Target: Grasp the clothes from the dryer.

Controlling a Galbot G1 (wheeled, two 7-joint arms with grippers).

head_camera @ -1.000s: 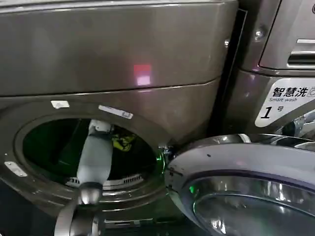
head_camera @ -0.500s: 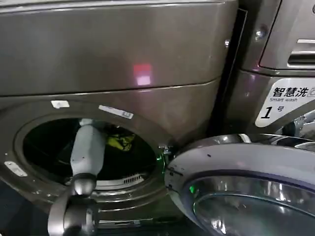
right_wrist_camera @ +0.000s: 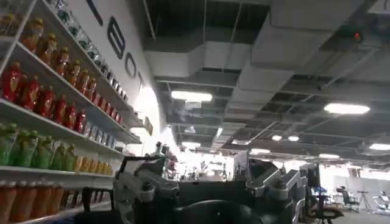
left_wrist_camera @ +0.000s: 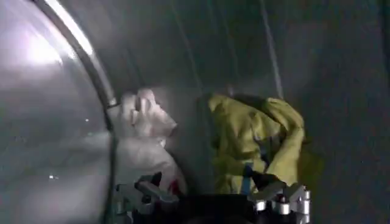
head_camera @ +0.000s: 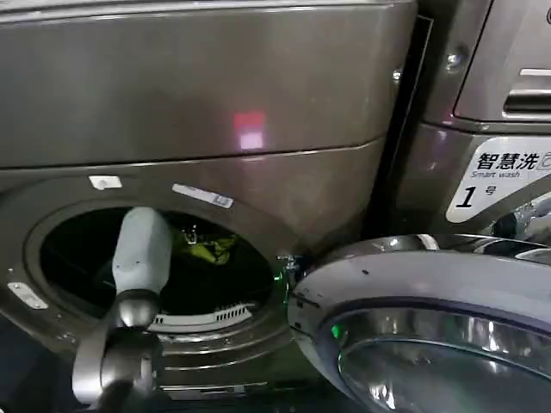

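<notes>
The big dryer (head_camera: 198, 103) is holding the clothes (head_camera: 207, 249) inside its dark round drum (left_wrist_camera: 317, 67). The yellow-green bundle is lying on the drum's curved wall, and a white piece (left_wrist_camera: 143, 137) is sitting just beside it.

Left arm (head_camera: 140, 254) reaches into dryer (head_camera: 198, 103) toward clothes (head_camera: 209, 249).

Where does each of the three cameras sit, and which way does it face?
Head view: on the head, looking down at the dryer; left arm reaches into the drum.
Left wrist view: inside the drum, facing the clothes; open left hand below them.
Right wrist view: faces shelves of bottles and ceiling; right hand, open.
Shared: head and left wrist views show the clothes.
</notes>
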